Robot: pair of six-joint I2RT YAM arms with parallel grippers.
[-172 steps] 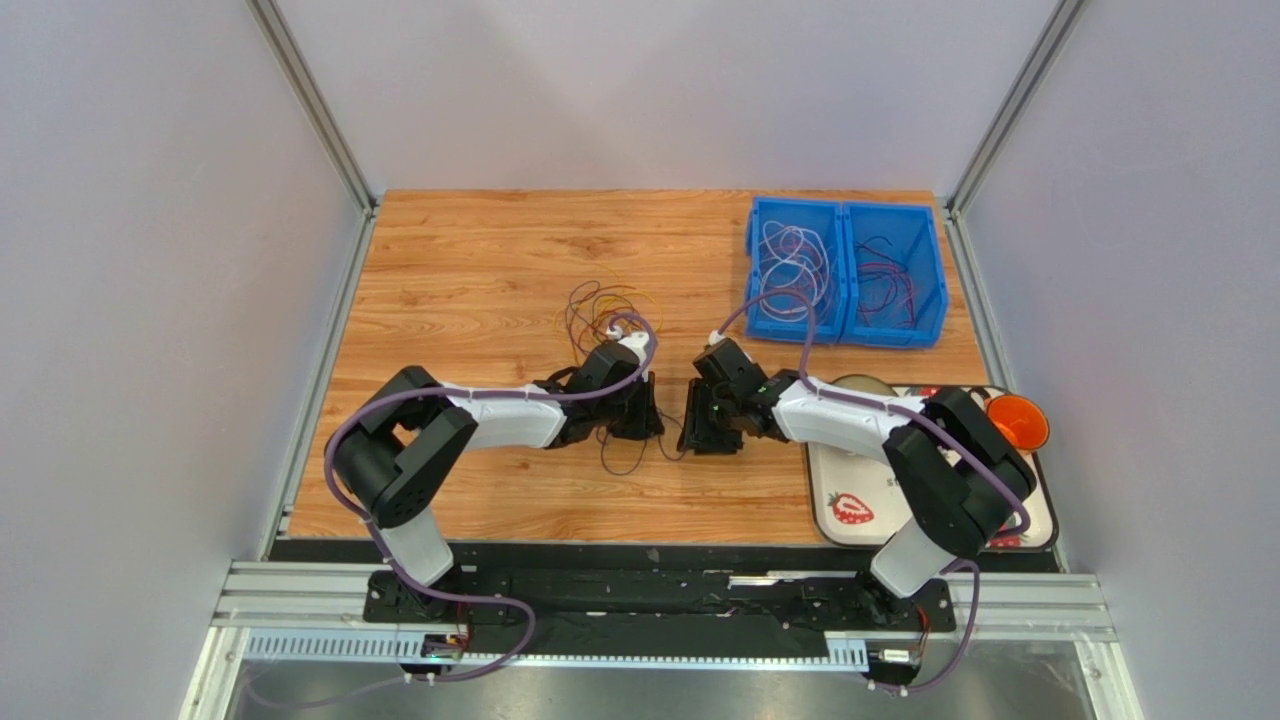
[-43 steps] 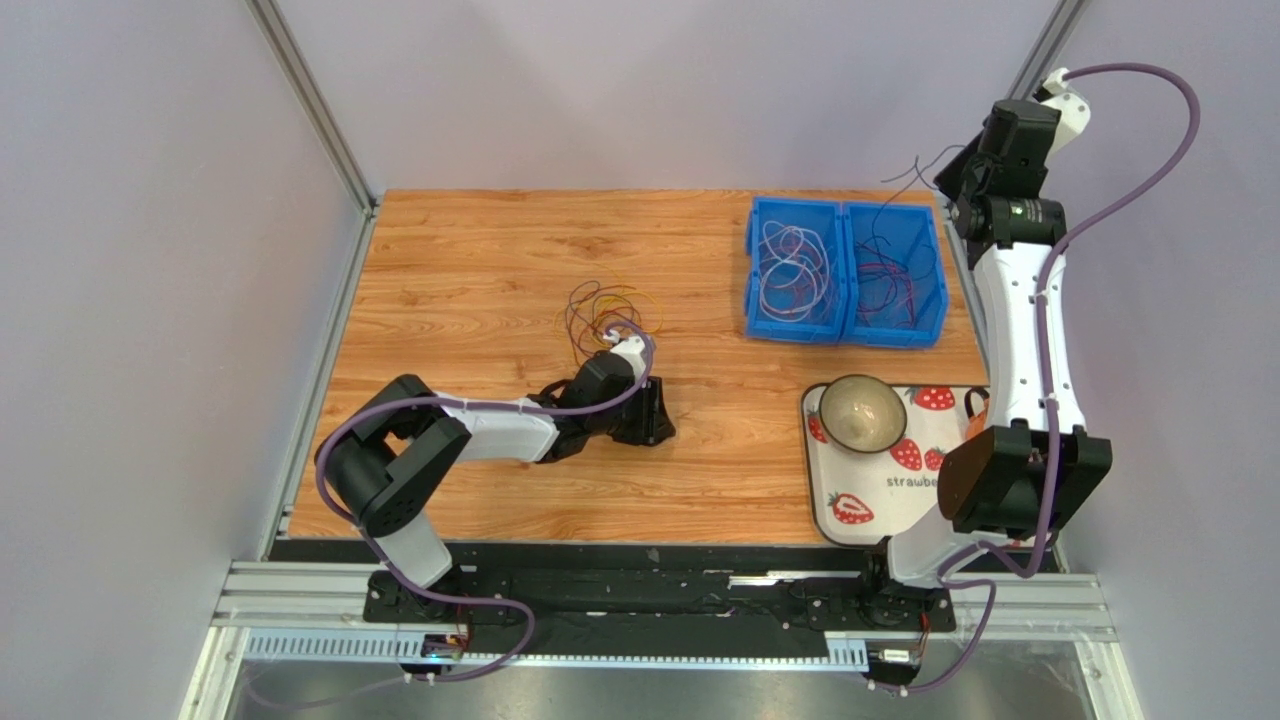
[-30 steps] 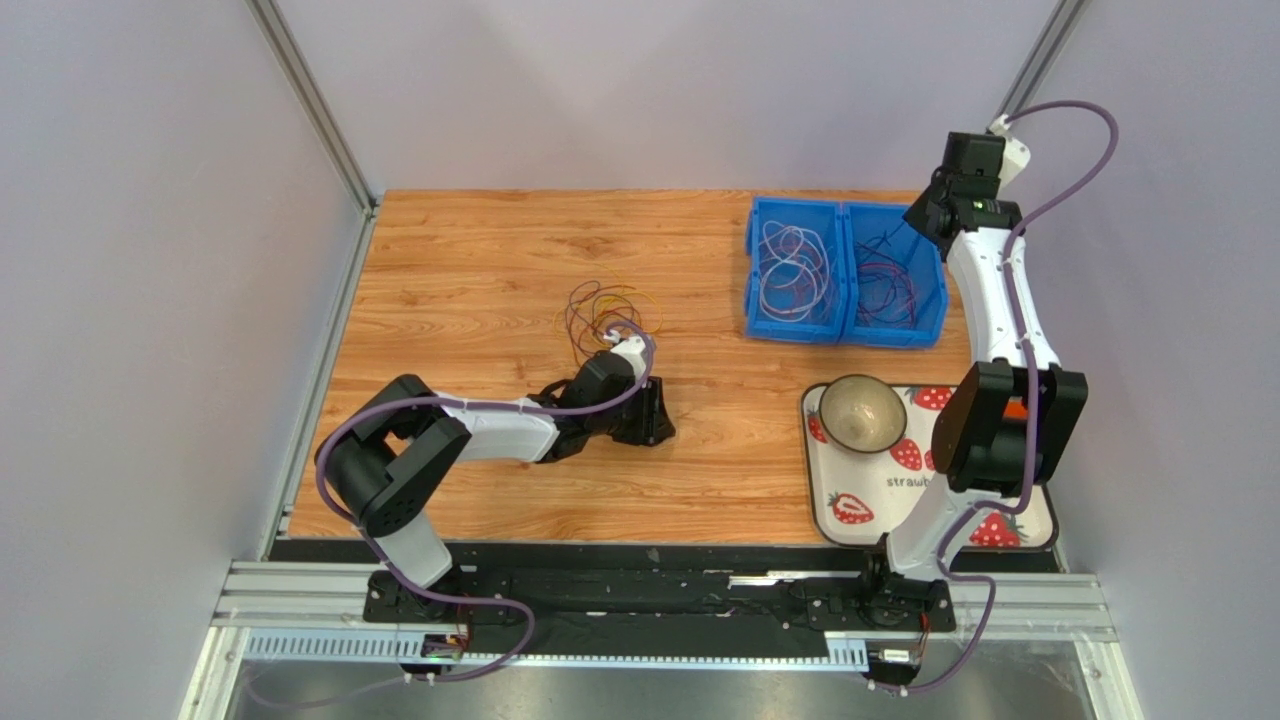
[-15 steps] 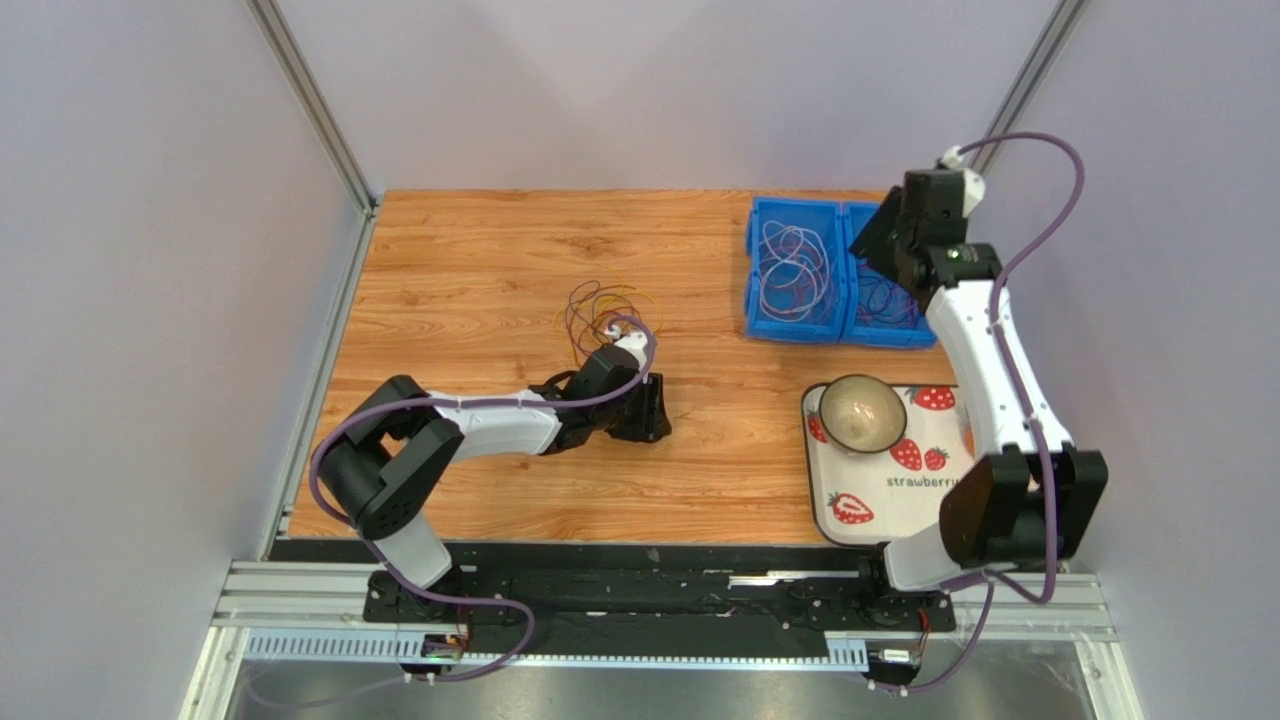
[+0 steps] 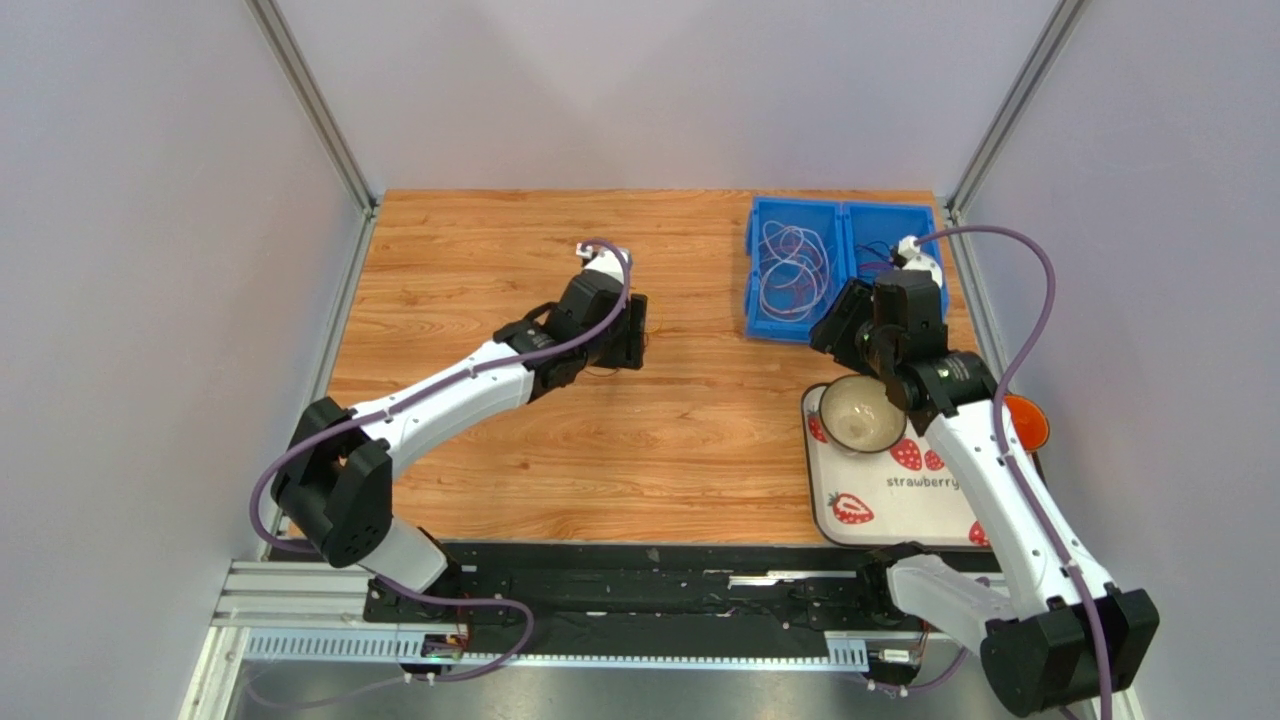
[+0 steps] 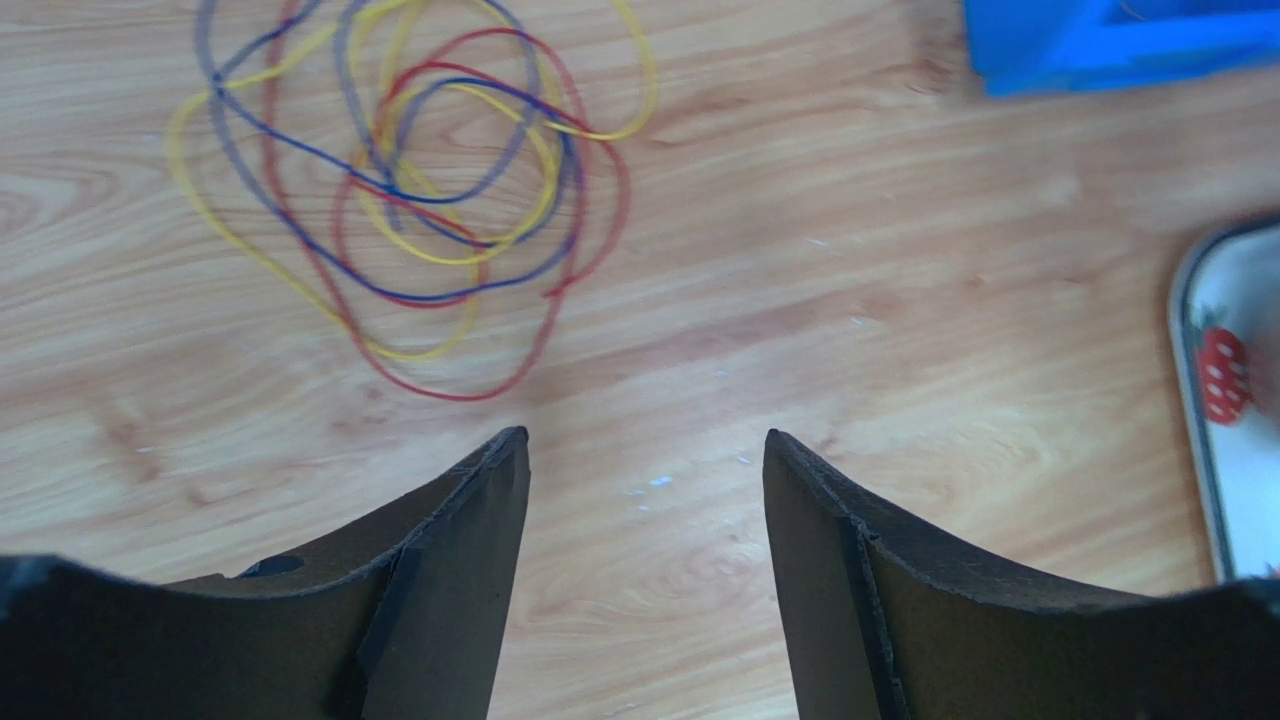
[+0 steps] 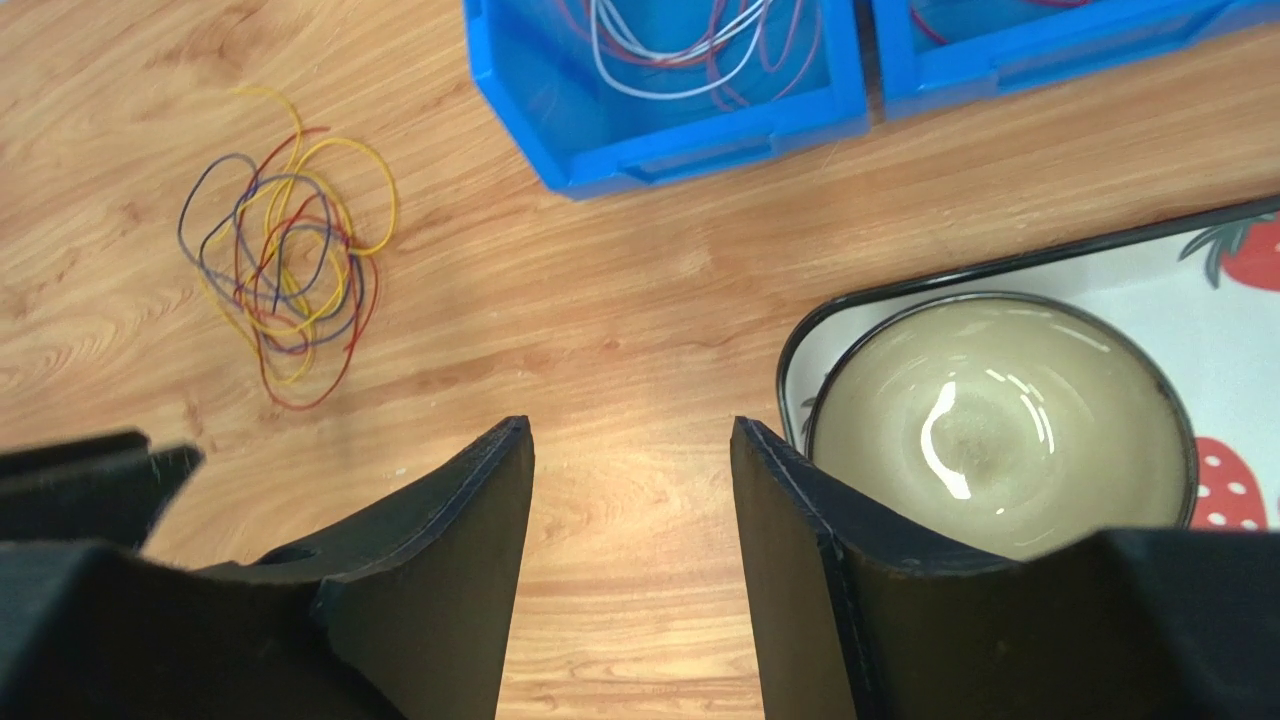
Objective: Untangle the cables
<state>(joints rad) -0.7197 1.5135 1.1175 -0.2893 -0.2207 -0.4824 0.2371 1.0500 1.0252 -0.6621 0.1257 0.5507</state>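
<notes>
The cables [image 6: 406,195], a loose red, yellow and purple tangle, lie on the table [image 6: 902,300] before the left gripper [image 6: 646,443], now lifted, spread and empty, while the right gripper [image 7: 631,428], likewise spread, has moved from the bin [image 7: 706,143] towards the bowl [image 7: 992,428].

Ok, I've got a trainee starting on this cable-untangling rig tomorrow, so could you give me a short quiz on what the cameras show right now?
1. True or false: a cable is gripped right now.
2. Fill in: the loose tangle of cables lies on the wooden ____.
3. The bowl sits on: A the strawberry tray; B the blue bin; C the tangle of cables.

Key
1. False: the left gripper and right gripper are both open and empty.
2. table
3. A
</notes>
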